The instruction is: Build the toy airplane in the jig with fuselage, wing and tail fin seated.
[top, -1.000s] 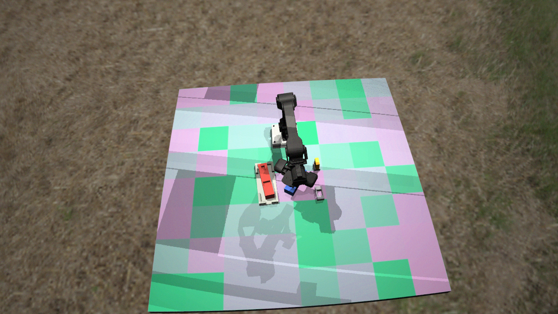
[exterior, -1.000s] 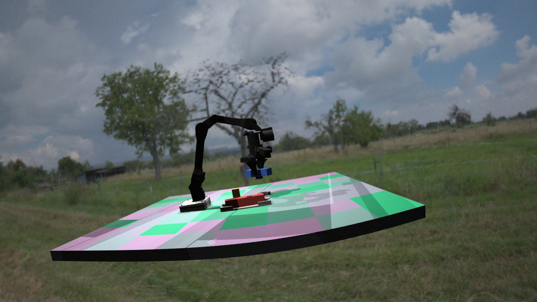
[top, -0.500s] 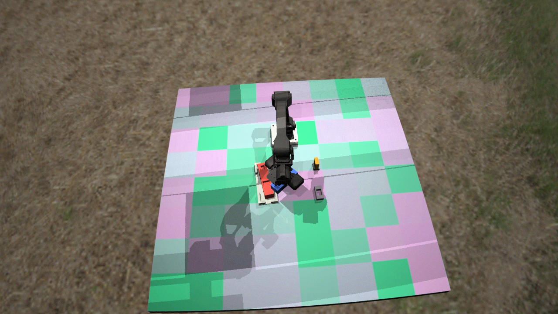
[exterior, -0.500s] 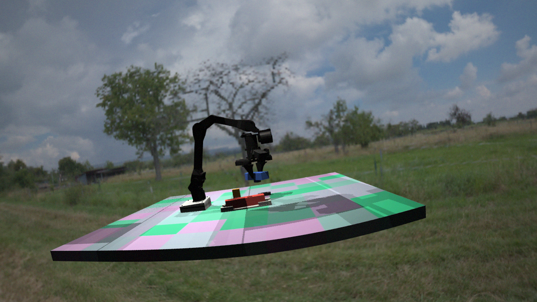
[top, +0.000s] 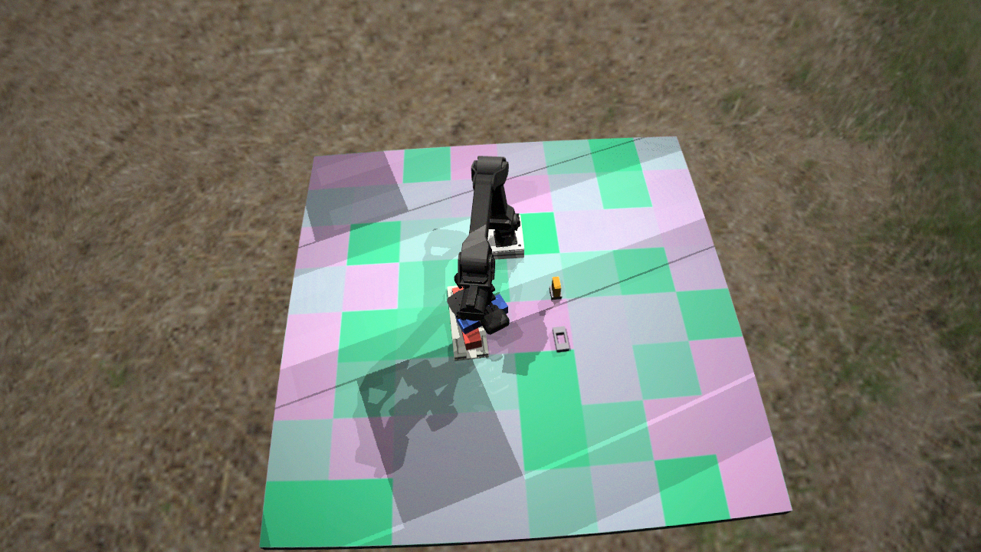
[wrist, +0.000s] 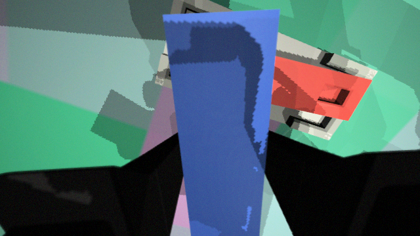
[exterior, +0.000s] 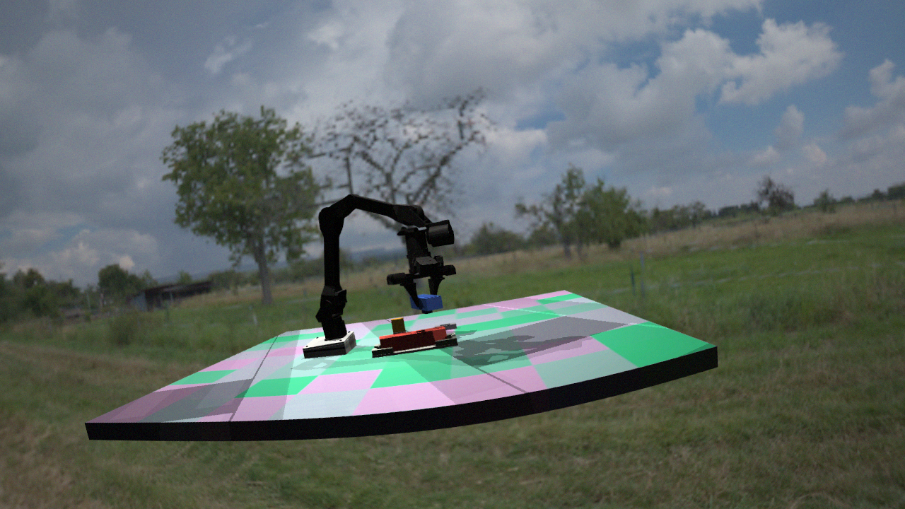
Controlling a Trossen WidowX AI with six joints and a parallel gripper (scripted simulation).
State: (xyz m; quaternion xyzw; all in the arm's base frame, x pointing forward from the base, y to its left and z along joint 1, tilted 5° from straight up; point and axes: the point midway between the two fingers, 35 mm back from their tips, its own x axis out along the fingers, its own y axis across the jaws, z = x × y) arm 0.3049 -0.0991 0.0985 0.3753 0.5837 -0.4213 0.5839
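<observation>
My gripper [top: 481,313] [exterior: 425,302] [wrist: 219,135] is shut on the blue wing [top: 468,324] [exterior: 427,300] [wrist: 216,98] and holds it in the air above the fuselage. The red fuselage [top: 471,337] [exterior: 411,339] [wrist: 308,73] lies in the cream cradle [top: 453,322] [exterior: 380,351] [wrist: 292,46]. One socket shows near its end in the wrist view; the wing hides its other part. The wing lies across the fuselage at an angle in the wrist view, and its tab is out of sight. The orange tail fin [top: 556,286] [exterior: 397,326] stands upright, apart from the cradle.
A small grey rectangular holder [top: 562,348] lies on the checkered table [top: 549,418] [exterior: 316,405], to the right of the cradle in the top view. The arm's white base [top: 510,251] [exterior: 329,346] stands behind the cradle there.
</observation>
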